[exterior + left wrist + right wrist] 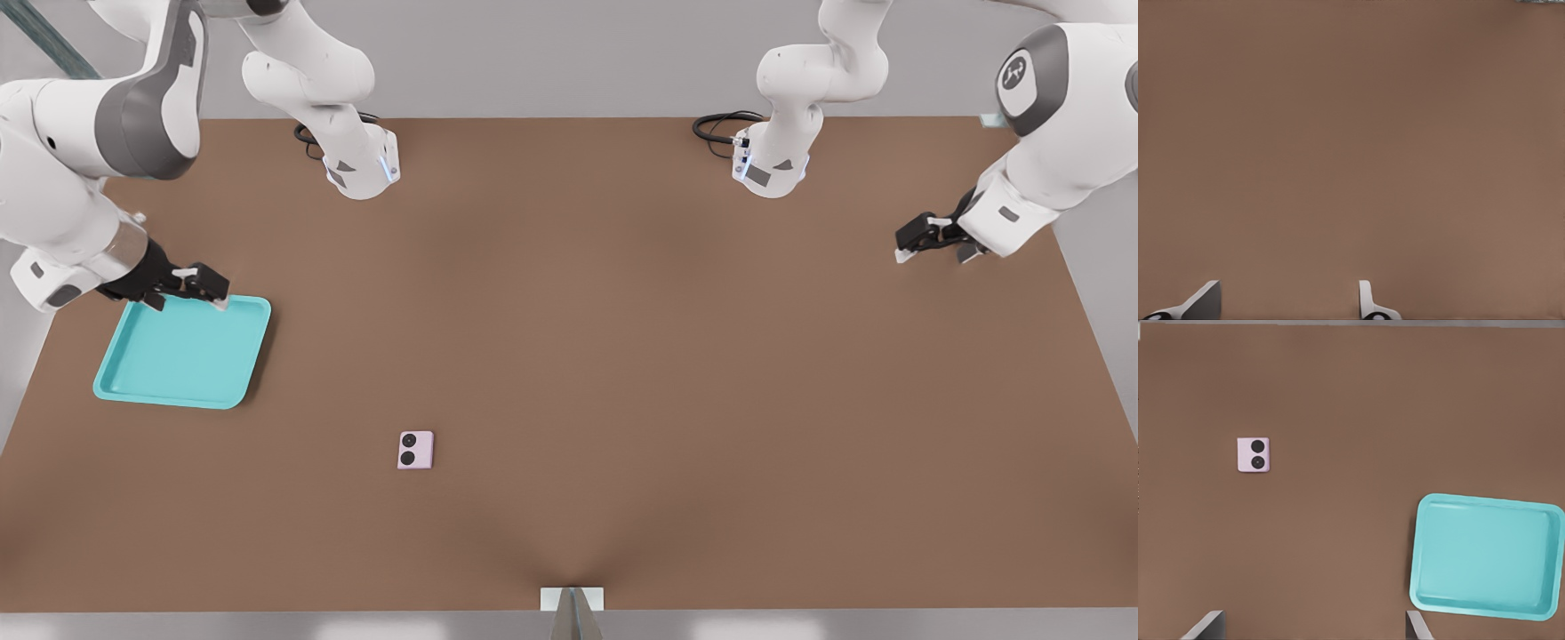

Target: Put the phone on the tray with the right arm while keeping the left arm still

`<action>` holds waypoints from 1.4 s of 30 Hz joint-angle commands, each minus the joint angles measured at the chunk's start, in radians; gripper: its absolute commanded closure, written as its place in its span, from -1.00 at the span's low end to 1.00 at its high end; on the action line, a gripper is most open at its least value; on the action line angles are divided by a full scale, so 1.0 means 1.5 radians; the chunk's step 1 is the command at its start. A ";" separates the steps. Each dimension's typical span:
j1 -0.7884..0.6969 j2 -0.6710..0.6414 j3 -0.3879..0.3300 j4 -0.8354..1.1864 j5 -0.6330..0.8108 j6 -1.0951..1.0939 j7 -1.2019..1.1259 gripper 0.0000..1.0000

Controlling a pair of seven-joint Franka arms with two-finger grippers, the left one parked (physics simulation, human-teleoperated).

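Hovering gripper [188, 286] over bare tray [133, 378], phone [415, 450] outside.

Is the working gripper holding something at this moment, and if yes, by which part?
Nothing is held. The gripper hovers open over the turquoise tray's far edge, while the pink phone lies apart on the brown table.

turquoise tray [182, 356], pink-lilac phone [415, 450]

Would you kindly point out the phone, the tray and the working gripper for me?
phone [415, 450], front view, middle of its pink face.
tray [182, 356], front view, bare turquoise floor.
gripper [206, 286], front view, between its open fingers, over the tray's far rim.
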 commanded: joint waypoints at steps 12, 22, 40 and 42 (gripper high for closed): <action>0.161 0.340 0.006 0.006 0.011 0.427 0.216 -1.00; 0.162 0.450 0.019 0.004 0.011 0.557 0.238 -1.00; 0.151 0.523 0.021 -0.013 0.029 0.634 0.238 -0.97; 0.151 0.522 0.020 -0.024 0.029 0.633 0.237 -0.97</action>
